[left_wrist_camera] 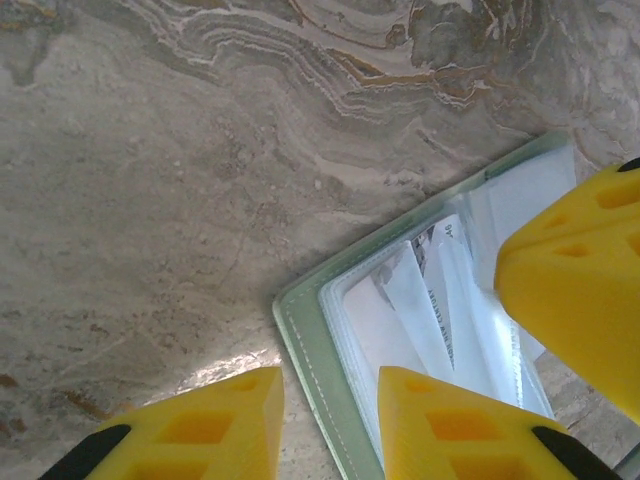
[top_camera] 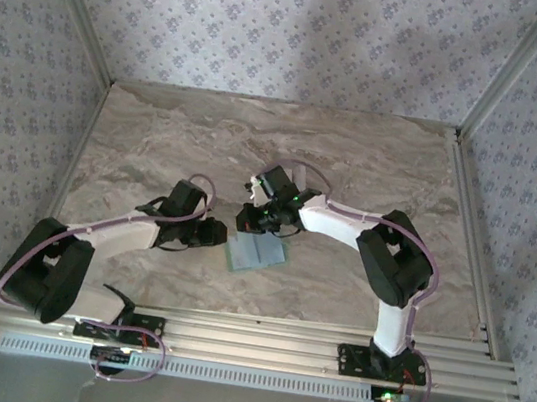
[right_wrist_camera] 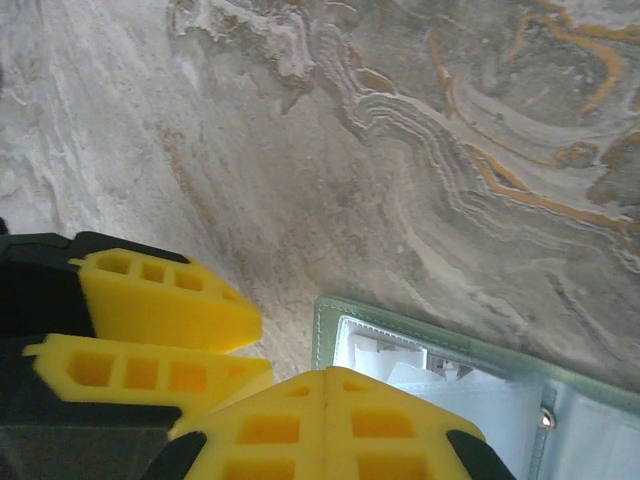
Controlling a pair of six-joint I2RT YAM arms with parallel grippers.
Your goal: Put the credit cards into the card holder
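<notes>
The card holder [top_camera: 257,253] lies open and flat near the middle of the scene, a little toward the near side and turned slightly askew. Its pale sage-green cover [left_wrist_camera: 300,345] has a stitched border and rounded corners, framing clear plastic pockets and a small metal snap [right_wrist_camera: 546,420]. Whitish credit cards [left_wrist_camera: 415,300] sit slanted inside those pockets, partly overlapping.

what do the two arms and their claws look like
The left arm and right arm are white tubular links joined by bulky black joints, each trailed by a pale lilac cable. The left claw and right claw carry bright yellow wedge-shaped fingers with rectangular cut-out pockets and black patches.
</notes>
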